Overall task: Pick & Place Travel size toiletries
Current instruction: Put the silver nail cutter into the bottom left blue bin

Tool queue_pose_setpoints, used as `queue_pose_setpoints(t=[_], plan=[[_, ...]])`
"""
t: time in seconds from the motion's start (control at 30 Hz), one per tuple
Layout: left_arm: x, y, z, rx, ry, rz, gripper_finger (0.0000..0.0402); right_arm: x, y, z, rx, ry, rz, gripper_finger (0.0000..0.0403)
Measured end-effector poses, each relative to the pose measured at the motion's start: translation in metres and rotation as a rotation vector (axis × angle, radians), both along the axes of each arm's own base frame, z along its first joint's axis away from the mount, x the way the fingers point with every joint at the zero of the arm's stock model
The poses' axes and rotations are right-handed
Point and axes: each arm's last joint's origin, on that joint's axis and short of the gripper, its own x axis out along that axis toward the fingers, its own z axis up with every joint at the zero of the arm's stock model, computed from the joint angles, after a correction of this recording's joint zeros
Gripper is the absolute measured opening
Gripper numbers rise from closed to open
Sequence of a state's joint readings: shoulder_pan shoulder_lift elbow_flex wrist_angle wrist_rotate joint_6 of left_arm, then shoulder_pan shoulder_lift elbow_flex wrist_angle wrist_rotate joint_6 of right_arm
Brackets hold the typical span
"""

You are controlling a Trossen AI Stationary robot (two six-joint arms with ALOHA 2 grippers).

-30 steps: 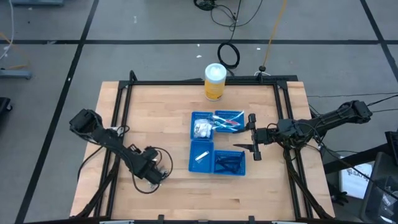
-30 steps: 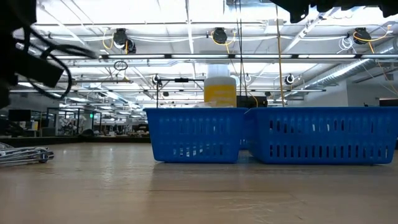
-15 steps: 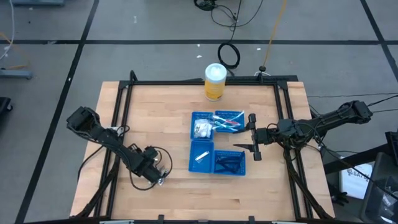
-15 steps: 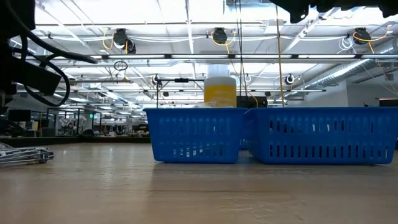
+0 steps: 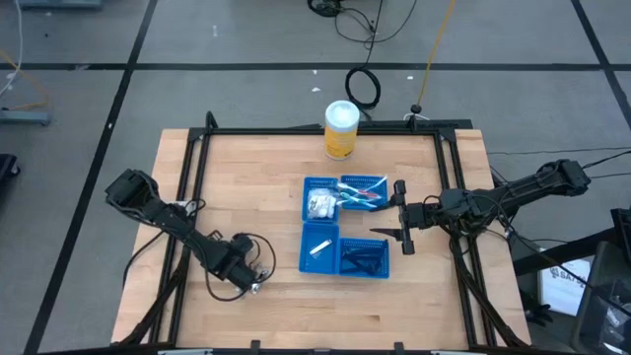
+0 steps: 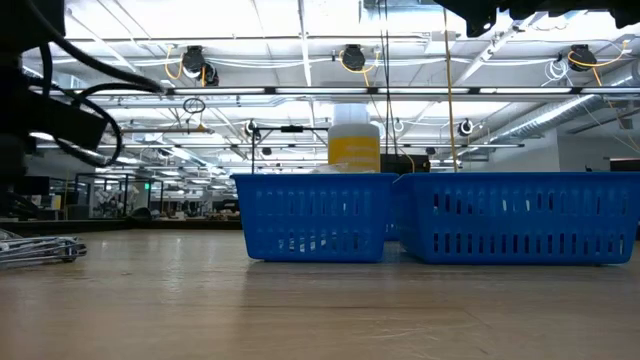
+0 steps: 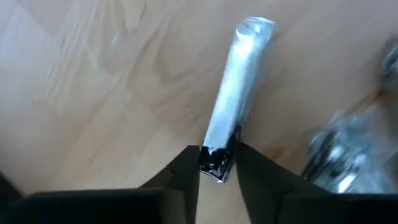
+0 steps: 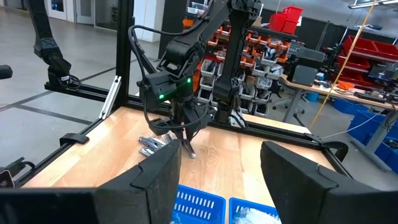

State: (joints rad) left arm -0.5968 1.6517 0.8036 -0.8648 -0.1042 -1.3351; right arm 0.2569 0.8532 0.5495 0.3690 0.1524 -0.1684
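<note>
Trays [image 5: 343,237] mostly filled already; my left hand [image 7: 217,163] was closing on a silvery tube [image 7: 233,118] well left of them, few more beside it, right hand [image 5: 399,229] spread just right of them

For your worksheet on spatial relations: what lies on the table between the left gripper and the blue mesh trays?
Only bare wooden tabletop lies between the left gripper, closing on a silvery tube, and the blue mesh trays; the high view shows it.

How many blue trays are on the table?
4, grouped at the table's middle: back left with white packets, back right, front left with one white item, front right with dark sticks.
</note>
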Motion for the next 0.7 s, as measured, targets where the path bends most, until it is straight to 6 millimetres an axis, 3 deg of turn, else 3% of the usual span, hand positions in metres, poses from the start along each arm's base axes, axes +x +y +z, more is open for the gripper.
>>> queue_pose_setpoints(t=[0.17,0.33,0.7], plan=[[0.005,-0.001,-0.001,0.018,-0.075,0.005,0.0028,0.0,0.0,0.0,0.0,0.0,0.0,0.0208],[0.013,-0.004,-0.001,0.034,-0.18,0.001,0.0031,0.0,0.0,0.0,0.0,0.0,0.0,0.0208],[0.015,0.0,-0.001,0.079,-0.244,0.133,0.0181,0.0,0.0,0.0,0.0,0.0,0.0,0.0208]])
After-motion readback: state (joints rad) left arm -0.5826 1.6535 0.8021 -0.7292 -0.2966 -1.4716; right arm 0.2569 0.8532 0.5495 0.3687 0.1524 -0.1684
